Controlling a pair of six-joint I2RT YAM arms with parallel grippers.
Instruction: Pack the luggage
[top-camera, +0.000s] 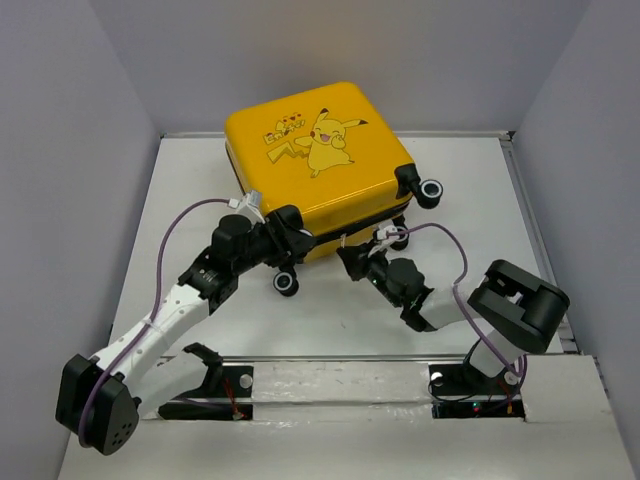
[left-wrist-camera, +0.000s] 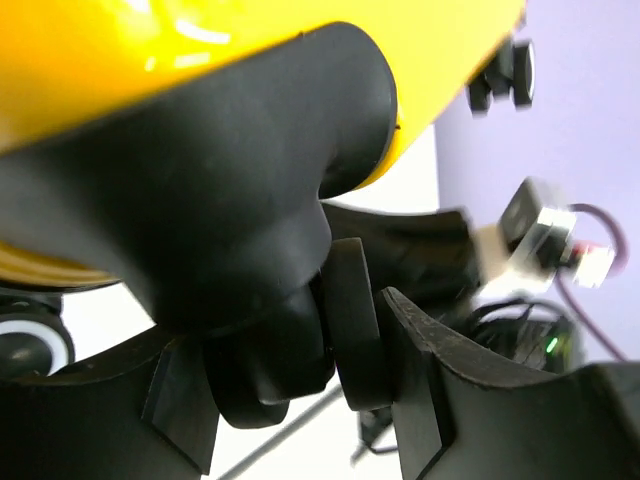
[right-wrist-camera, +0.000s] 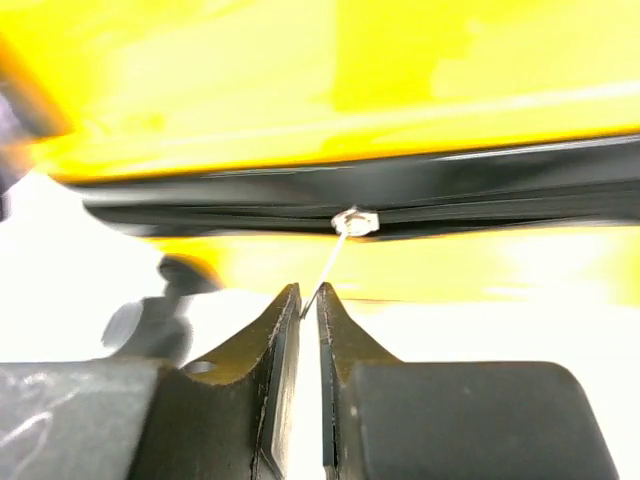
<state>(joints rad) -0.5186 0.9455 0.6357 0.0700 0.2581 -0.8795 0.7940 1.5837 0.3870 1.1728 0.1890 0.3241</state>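
The yellow luggage (top-camera: 318, 150) lies closed on the white table, Pikachu print up, and it also fills the top of the left wrist view (left-wrist-camera: 120, 60). My left gripper (top-camera: 288, 236) is at its near-left corner. In the left wrist view the left gripper (left-wrist-camera: 285, 335) is shut on a black caster wheel (left-wrist-camera: 352, 325). My right gripper (top-camera: 356, 258) is at the near side. In the right wrist view the right gripper (right-wrist-camera: 308, 296) is shut on the thin metal zipper pull (right-wrist-camera: 335, 262), which hangs from the slider (right-wrist-camera: 353, 220) on the black zip line. No cloth is in view.
Other black wheels show at the near-left (top-camera: 287, 283) and near-right (top-camera: 400, 238) corners. Grey walls close in the table (top-camera: 190, 190) on three sides. A raised rail (top-camera: 527, 205) runs along the right edge. The right arm's elbow (top-camera: 520, 305) is near that rail.
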